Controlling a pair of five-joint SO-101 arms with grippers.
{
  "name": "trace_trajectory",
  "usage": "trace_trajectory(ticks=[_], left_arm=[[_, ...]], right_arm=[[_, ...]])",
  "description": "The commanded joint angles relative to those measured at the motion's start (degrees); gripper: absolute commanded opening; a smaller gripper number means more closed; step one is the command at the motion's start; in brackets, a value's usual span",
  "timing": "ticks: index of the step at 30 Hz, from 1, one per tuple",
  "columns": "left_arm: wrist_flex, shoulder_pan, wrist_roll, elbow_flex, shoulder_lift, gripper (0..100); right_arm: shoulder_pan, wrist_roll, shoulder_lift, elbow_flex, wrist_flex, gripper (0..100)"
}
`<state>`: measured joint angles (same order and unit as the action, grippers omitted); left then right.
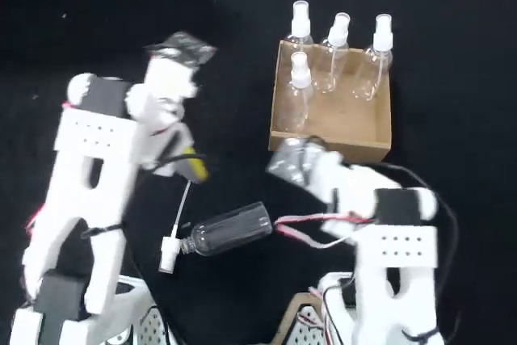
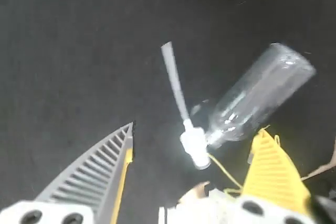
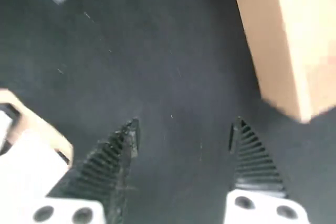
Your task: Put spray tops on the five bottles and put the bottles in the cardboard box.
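A clear bottle (image 1: 230,229) lies on its side on the black table, also seen as the bottle (image 2: 257,95) in the left wrist view. A white spray top (image 1: 169,252) rests at its neck, its thin tube outside the bottle and angled away. My left gripper (image 1: 188,164) hovers just above them, open; in its own view the left gripper (image 2: 196,128) straddles the spray top (image 2: 194,148). Several capped bottles (image 1: 335,46) stand in the cardboard box (image 1: 380,139). My right gripper (image 1: 292,159) is open and holds nothing beside the box's near left corner; its wrist view shows the right gripper (image 3: 186,124) over bare table.
The cardboard box (image 3: 286,40) wall stands close to the right gripper's fingers. Red and white cables (image 1: 311,228) trail from the right arm near the lying bottle's base. Both arm bases stand along the front edge of the table.
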<state>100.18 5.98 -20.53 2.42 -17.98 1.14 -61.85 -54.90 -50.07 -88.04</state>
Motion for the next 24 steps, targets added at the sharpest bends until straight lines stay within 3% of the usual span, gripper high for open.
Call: trace_trajectory(ticks=[1,5,10,16,24], left_arm=[[0.5,-11.2,-0.4,7.2,-3.7,33],[0.4,-21.7,-0.5,10.6,-1.8,33],[-2.5,-36.1,-0.1,11.0,0.2,33],[-4.9,-48.4,-0.5,11.0,2.8,33],[-5.0,-50.3,-4.0,11.0,7.6,33]], right_arm=[[16.9,5.9,0.6,3.9,-0.9,27.0],[33.1,11.9,0.6,3.8,0.7,33.2],[44.3,14.5,4.1,1.0,9.0,33.5],[49.3,15.6,18.2,2.7,16.0,38.2],[51.7,6.4,27.7,4.1,17.5,41.0]])
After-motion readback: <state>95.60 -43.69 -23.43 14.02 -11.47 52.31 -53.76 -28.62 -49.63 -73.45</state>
